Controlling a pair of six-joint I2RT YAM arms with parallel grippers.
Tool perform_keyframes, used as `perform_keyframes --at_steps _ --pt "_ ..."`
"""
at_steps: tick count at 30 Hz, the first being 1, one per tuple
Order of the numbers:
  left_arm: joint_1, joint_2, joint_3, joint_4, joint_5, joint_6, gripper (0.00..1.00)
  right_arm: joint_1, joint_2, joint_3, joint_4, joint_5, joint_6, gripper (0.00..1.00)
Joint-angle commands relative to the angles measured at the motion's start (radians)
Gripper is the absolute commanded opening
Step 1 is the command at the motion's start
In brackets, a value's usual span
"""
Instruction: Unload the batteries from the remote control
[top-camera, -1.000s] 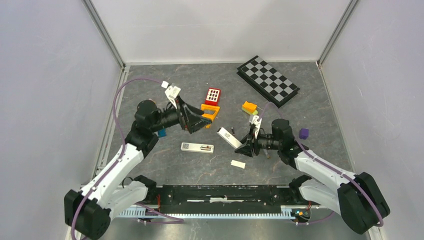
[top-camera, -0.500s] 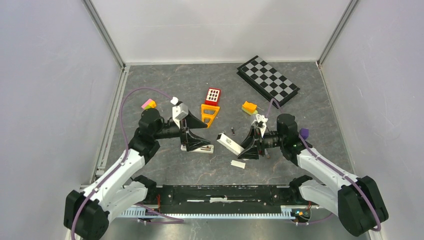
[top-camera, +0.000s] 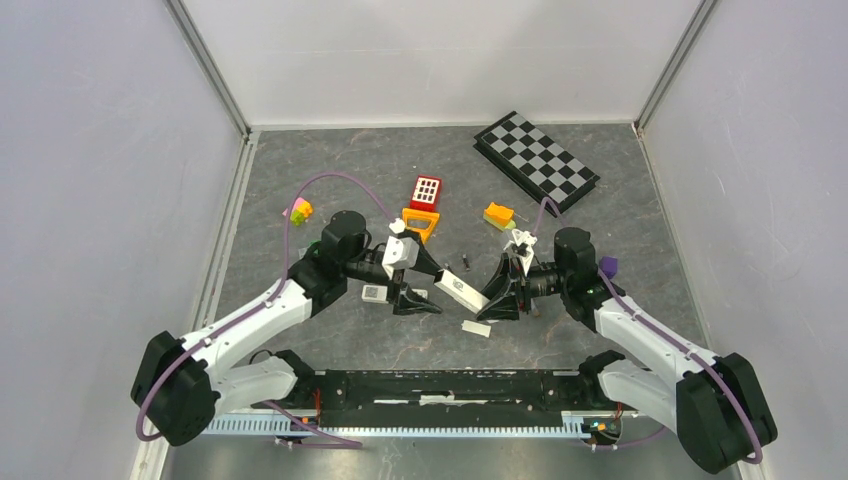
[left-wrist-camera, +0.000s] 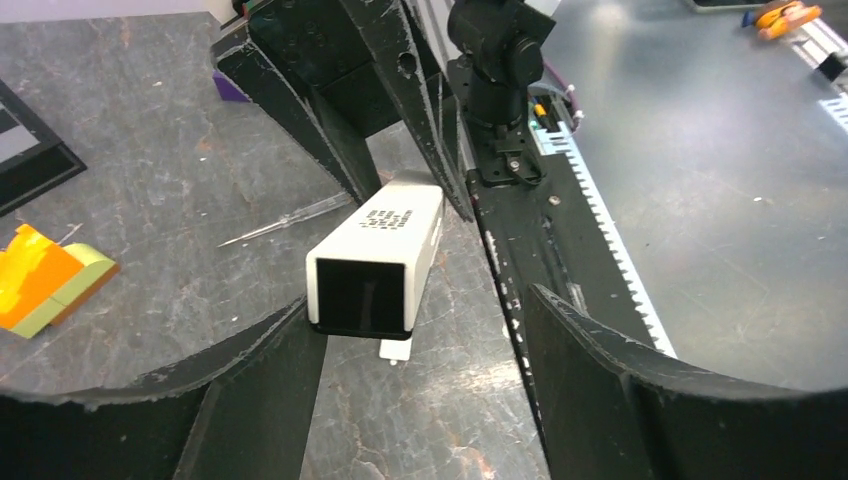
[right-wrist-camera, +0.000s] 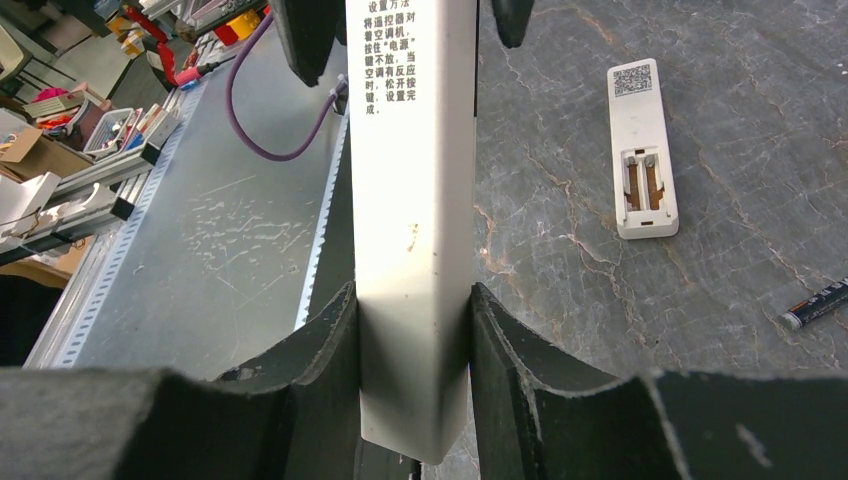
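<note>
The right tool (right-wrist-camera: 412, 330) clamped the white remote (right-wrist-camera: 412, 200) by its long sides, clear of the worktop (top-camera: 330, 170), and the left tool (left-wrist-camera: 415, 300) gaped at its free end. The plastic looked light, stiff and probably slippery. One battery (right-wrist-camera: 815, 303) lay loose nearby; any inside were hidden.

The white remote (right-wrist-camera: 412, 200), slim and box-shaped with printed Chinese text on its back, is tilted clear of the table, one end clamped between the fingers of my right claw (right-wrist-camera: 415, 330). The second remote (right-wrist-camera: 641, 150), also white, lies flat and back-up with its battery bay uncovered; whether cells sit inside is unclear. One dark battery (right-wrist-camera: 818, 303) with a metallic end lies loose on the table, apart from both.
</note>
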Motion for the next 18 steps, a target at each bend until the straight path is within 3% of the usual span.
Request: perform_keyframes --at_steps 1,7,15,18 --pt "-0.007 0.003 0.041 -0.023 -0.048 0.148 0.77 -0.001 0.001 0.025 0.03 -0.028 0.008 0.0" --pt "-0.021 0.004 0.054 0.005 -0.08 0.166 0.61 -0.001 0.004 0.022 0.032 -0.024 0.007 0.0" --pt "-0.028 0.004 0.051 0.08 -0.081 0.123 0.63 -0.002 0.024 0.014 0.032 -0.014 0.004 0.0" --pt "-0.03 0.01 0.05 0.083 -0.08 0.115 0.56 -0.001 0.027 0.015 0.032 -0.014 0.001 0.0"
